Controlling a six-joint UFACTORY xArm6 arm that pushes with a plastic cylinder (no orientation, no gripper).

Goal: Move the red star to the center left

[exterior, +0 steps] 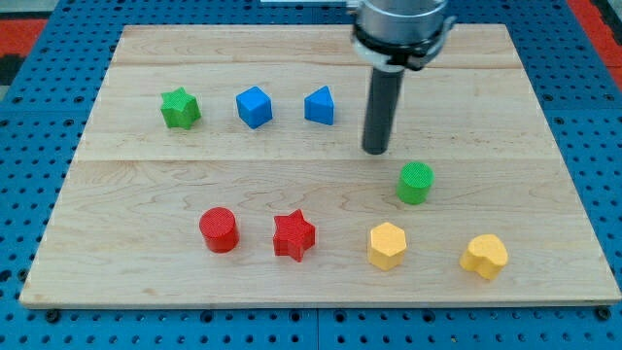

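Tool is a bare rod, nothing gripped; my tip (376, 151) sits upper-right of red star (293, 235). Red cylinder (219, 229) just left could be shoved along.

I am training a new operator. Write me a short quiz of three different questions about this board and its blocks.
1. True or false: my tip touches the red star.
2. Which block is nearest my tip? A) green cylinder B) red cylinder C) green star
3. Fill in: directly to the view's left of the red star stands the red ____.

Key: 1 false, the tip is apart, toward the view's top right of the star. 2 A. 3 cylinder.
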